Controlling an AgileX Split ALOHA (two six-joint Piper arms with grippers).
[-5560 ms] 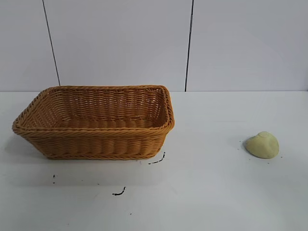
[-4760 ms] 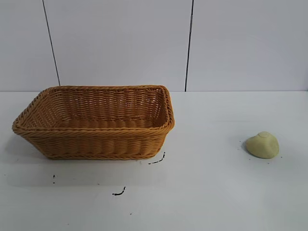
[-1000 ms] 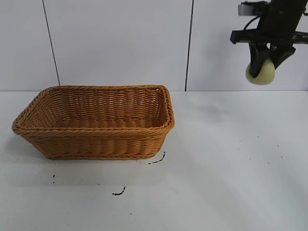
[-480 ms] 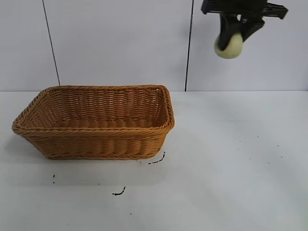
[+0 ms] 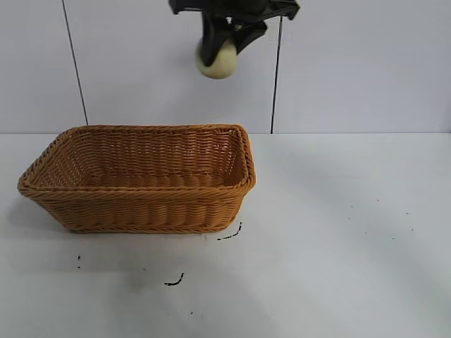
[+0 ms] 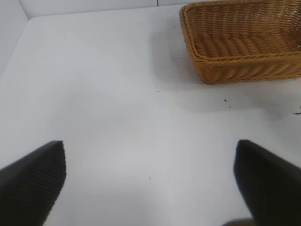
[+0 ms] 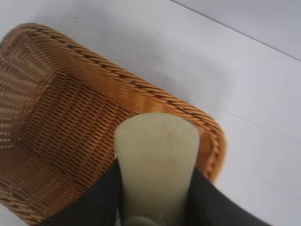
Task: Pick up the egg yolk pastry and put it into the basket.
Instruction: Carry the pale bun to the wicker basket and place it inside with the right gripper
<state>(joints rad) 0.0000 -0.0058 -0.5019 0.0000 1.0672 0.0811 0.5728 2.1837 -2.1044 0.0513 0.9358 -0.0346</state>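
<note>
Exterior view, right gripper (image 5: 220,51) at 12 o'clock, jaws clamped on egg yolk pastry (image 5: 217,60) high above wicker basket (image 5: 138,198) on counter (image 5: 338,232), left gripper (image 6: 150,181) jaws spread wide.

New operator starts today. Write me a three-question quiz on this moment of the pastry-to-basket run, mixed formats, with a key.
1. True or false: the egg yolk pastry is resting on the table.
2. Which gripper holds the pastry? A) the left gripper B) the right gripper C) neither
3. Fill in: in the exterior view, the pastry hangs high above the ____ end of the basket.

Key:
1. False. It is held in the air, well above the basket rim.
2. B. The right gripper is shut on it; the left gripper is open over bare table, away from the basket.
3. Right.
</note>
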